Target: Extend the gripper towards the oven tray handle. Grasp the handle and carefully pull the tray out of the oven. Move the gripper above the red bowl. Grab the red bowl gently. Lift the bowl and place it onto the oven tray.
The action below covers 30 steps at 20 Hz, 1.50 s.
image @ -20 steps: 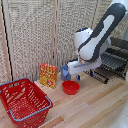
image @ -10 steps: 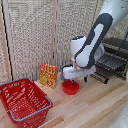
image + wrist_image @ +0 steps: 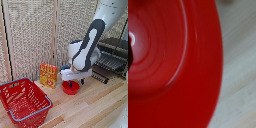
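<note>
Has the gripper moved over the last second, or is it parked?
Yes. Against the oven, the gripper has moved toward the exterior view's left and downward, ending right over the red bowl.

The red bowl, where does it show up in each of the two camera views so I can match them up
Exterior view: the red bowl sits on the wooden table directly under the gripper, toward that view's right of the red basket.
Wrist view: the red bowl fills most of the picture, seen very close.
Shared landmark: the pale wooden table, visible beside the bowl's rim in both views.
</note>
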{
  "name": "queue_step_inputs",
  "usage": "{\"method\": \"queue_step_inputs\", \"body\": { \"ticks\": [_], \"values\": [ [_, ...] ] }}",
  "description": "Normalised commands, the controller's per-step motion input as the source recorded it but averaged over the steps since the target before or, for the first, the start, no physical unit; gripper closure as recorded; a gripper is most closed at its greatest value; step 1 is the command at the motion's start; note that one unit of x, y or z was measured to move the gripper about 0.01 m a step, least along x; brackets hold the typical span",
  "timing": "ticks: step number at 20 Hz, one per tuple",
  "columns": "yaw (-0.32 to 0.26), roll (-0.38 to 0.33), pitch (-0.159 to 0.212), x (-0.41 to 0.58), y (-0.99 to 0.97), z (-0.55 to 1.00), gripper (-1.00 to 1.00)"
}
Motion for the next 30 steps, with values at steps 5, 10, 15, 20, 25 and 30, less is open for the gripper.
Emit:
{"method": "queue_step_inputs", "body": {
  "ticks": [5, 10, 15, 20, 25, 30],
  "values": [
    [0.0, 0.0, 0.0, 0.0, 0.0, 0.0, 1.0],
    [0.049, 0.028, 0.0, 0.016, 0.0, -0.01, 1.0],
    [0.012, 0.057, 0.017, 0.003, 0.0, 0.0, 1.0],
    [0.0, 0.039, 0.003, 0.0, 0.0, 0.0, 1.0],
    [-0.031, 0.074, 0.0, 0.024, 0.0, 0.06, 1.0],
    [-0.116, 0.053, 0.043, 0.042, -0.02, 0.52, 1.0]
  ]
}}
